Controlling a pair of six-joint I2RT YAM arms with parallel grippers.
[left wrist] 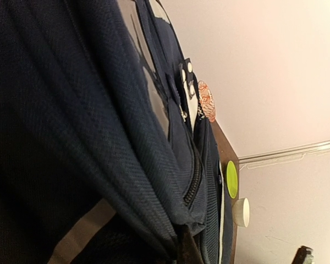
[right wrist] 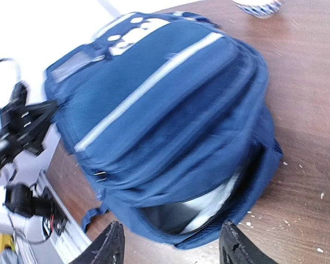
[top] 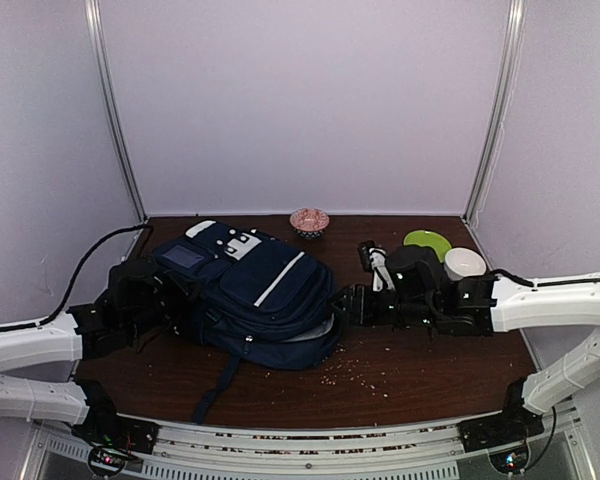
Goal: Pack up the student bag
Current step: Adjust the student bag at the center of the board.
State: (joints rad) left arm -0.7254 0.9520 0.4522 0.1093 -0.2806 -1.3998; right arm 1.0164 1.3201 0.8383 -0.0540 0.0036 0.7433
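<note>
Ahead of wide R fingers (right wrist: 113, 245), student bag (right wrist: 170, 110), L fingers (top: 166, 300) prob. tight on it.

The top camera looks down from high behind the near edge over the whole counter (top: 430, 370). The left wrist camera sits tight against the backpack (left wrist: 99, 137); the right wrist one faces its open mouth from nearby. All share the backpack.

A lab test booth: plain white wall panels (top: 310, 100) in metal framing (top: 494, 110) enclose a brown table (top: 430, 365).
</note>
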